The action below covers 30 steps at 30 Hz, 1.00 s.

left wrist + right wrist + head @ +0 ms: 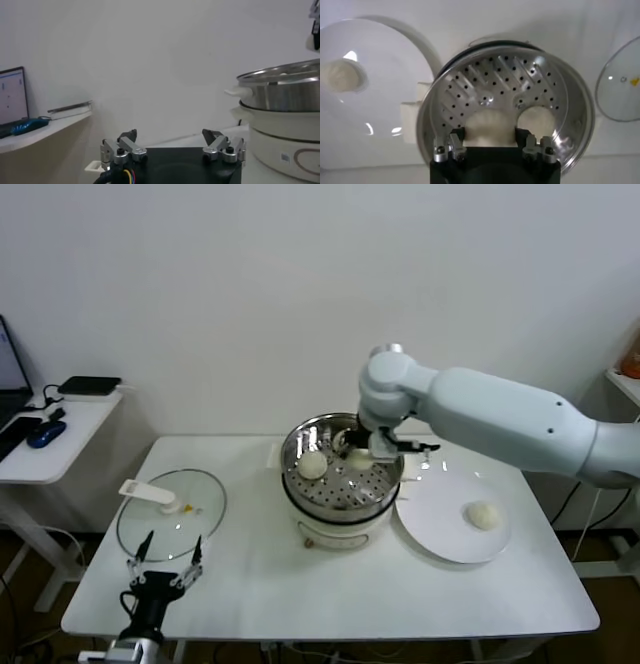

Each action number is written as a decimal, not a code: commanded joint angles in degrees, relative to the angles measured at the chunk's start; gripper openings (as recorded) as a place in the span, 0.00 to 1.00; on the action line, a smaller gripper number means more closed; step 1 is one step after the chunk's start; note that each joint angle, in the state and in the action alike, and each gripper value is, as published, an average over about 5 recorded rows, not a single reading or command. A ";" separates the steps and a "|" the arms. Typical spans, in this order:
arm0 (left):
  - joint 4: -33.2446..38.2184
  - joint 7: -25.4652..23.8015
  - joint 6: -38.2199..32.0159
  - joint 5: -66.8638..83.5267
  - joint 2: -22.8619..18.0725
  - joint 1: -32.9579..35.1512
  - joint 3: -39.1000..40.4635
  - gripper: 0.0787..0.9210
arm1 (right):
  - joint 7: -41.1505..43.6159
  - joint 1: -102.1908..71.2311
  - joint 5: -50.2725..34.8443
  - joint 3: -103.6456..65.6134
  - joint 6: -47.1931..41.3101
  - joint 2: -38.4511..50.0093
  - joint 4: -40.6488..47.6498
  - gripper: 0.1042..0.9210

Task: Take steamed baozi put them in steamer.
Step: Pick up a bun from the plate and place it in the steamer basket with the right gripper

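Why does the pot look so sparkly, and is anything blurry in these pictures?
Head view: room light glints off the steamer wall. Right wrist view: bright glare spots on its perforated floor and on the plate; the bun on the plate looks soft. Left wrist view: the left pincer up close is dark, and the wall is evenly lit.

The head view looks forward and down over the whole worktop (330,584), the left wrist view sits low at its near-left edge facing level toward the steamer (280,90), and the right wrist view hovers close above that same steamer (505,100), looking in.
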<state>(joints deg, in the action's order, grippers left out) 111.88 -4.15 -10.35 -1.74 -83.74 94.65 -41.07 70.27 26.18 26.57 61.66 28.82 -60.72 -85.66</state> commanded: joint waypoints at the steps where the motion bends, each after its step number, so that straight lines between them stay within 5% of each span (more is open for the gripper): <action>1: -0.46 -0.02 -0.05 0.07 0.11 0.05 0.10 0.88 | 0.07 -3.99 1.59 0.29 -0.37 -4.99 1.13 0.68; 30: -1.12 -0.03 0.38 -0.52 -0.14 -0.36 0.72 0.88 | 0.26 -6.24 3.90 0.13 1.38 -0.44 -0.39 0.68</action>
<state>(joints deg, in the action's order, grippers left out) 110.73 -4.17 -10.03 -2.20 -83.84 94.29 -40.31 70.63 20.57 29.66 62.09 29.77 -61.49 -86.06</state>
